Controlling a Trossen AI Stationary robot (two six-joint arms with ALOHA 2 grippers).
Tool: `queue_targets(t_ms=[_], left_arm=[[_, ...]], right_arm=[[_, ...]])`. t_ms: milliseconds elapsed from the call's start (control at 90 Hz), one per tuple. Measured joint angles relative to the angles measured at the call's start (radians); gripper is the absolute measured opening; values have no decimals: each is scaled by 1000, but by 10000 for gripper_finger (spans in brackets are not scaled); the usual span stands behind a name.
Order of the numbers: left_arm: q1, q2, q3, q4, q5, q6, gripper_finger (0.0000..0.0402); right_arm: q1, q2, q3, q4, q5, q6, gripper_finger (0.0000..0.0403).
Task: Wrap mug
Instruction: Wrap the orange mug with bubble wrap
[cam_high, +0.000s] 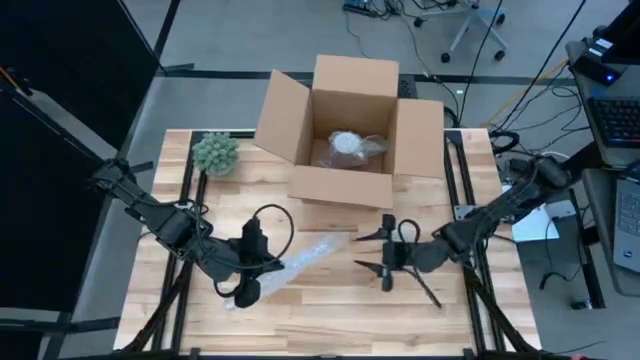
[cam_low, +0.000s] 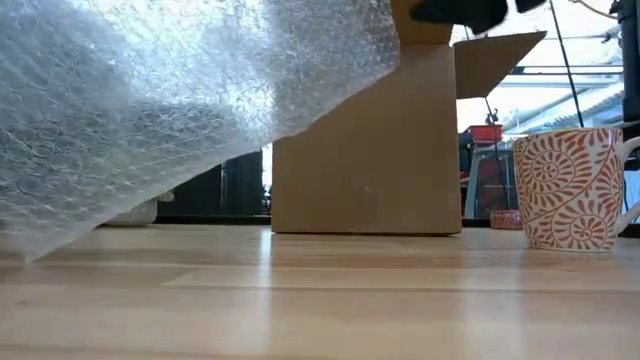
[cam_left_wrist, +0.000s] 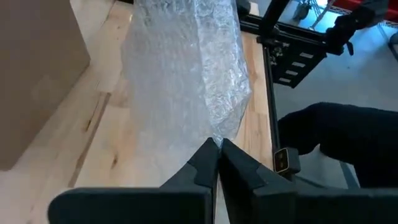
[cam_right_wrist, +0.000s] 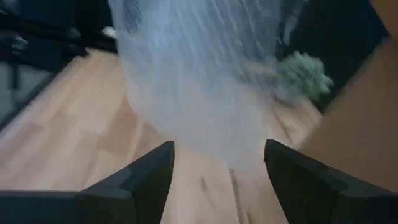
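A white mug (cam_low: 570, 190) with a red spiral pattern stands upright on the wooden table (cam_high: 330, 310); I cannot find it in the high view. A sheet of clear bubble wrap (cam_high: 318, 250) stretches between my two grippers near the table's middle. At its left end my left gripper (cam_high: 280, 263) is shut on it. My right gripper (cam_high: 372, 252) stands open at the sheet's right end, fingers pointing left, and the wrap (cam_right_wrist: 199, 81) lies just ahead of them, untouched as far as I can see. My left gripper pinches a narrow gathered end of the bubble wrap (cam_left_wrist: 216, 138) between its two fingertips (cam_left_wrist: 205, 163). The fingers come about level from the table's left. The sheet (cam_low: 180, 100) widens away from the hold and hangs mostly above the table, its low end (cam_low: 25, 250) near the wood.
An open cardboard box (cam_high: 345, 130) stands at the far middle of the table with a bubble-wrapped bundle (cam_high: 348, 145) inside. A small green plant (cam_high: 215, 152) sits at the far left. Bare wood lies along the near edge.
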Motion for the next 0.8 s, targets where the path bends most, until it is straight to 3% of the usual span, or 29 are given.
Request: queue_targets(t_ms=[356, 544, 678, 800], left_arm=[[0, 0, 0, -1, 1, 25, 0], [0, 0, -1, -3, -24, 26, 0], [0, 0, -1, -3, -115, 26, 0], [0, 0, -1, -4, -147, 23, 0]], right_arm=[[-93, 62, 0, 62, -69, -30, 233], [-105, 64, 0, 116, -337, 6, 225], [-106, 64, 0, 118, -439, 56, 175], [-106, 64, 0, 118, -505, 67, 90]])
